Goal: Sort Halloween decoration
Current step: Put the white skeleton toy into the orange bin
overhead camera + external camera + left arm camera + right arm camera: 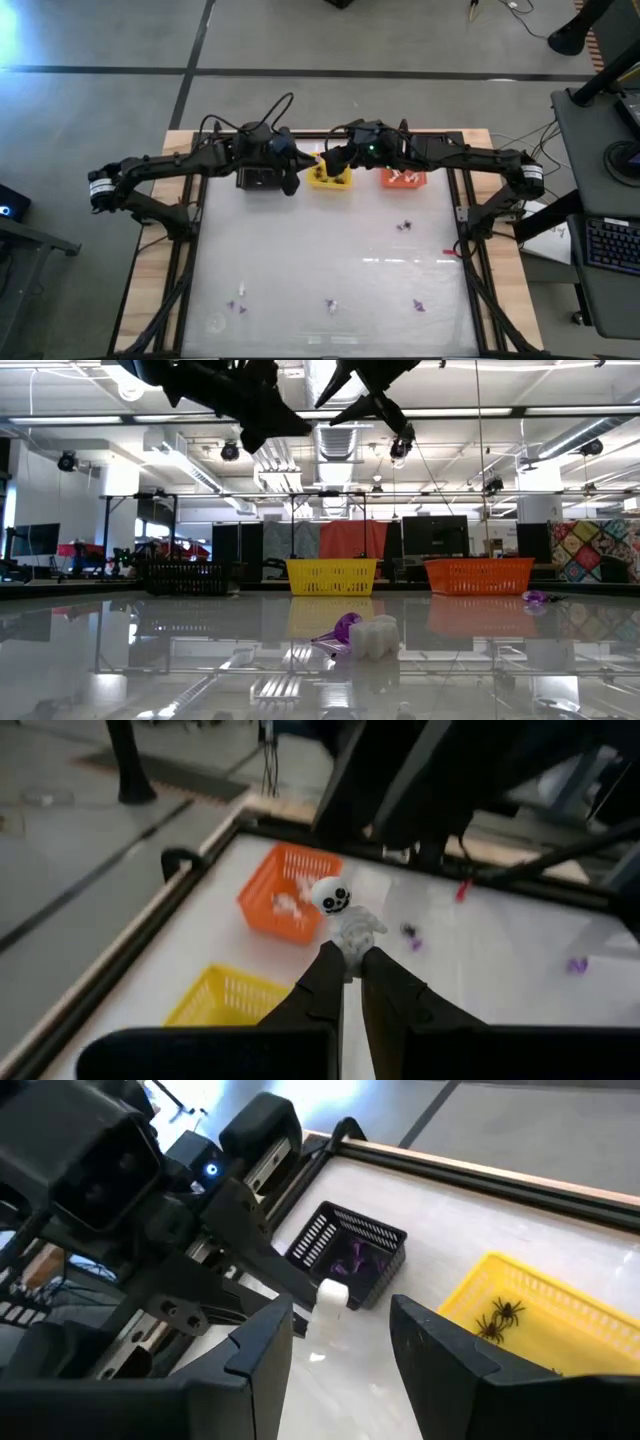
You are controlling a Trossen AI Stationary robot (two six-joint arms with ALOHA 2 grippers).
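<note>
My left gripper (pixel 346 970) is shut on a small white skeleton figure (pixel 338 912) with a round skull head. It hangs in the air above the left part of the yellow basket (pixel 330 178) at the table's far edge. My right gripper (pixel 340 1330) stands open and empty above the yellow basket (pixel 530 1320), beside the left one. Black spiders lie in the yellow basket, purple trinkets in the black basket (pixel 350 1255), and white pieces in the orange basket (pixel 285 895). Several tiny trinkets (pixel 405 226) lie loose on the table. My left gripper pinches the skeleton's lower body (pixel 350 944) between its two fingertips. The fingers come from the table's left, slanting slightly down. The figure sticks out past the fingertips, skull (pixel 331 897) farthest from them, lifted clear of the table and the baskets.
The orange basket (pixel 403 178) stands right of the yellow one at the far edge. A purple and white trinket (pixel 355 635) lies near the front edge. More lie at the front left (pixel 240 305) and front right (pixel 418 305). A small red piece (pixel 450 253) lies near the right rail.
</note>
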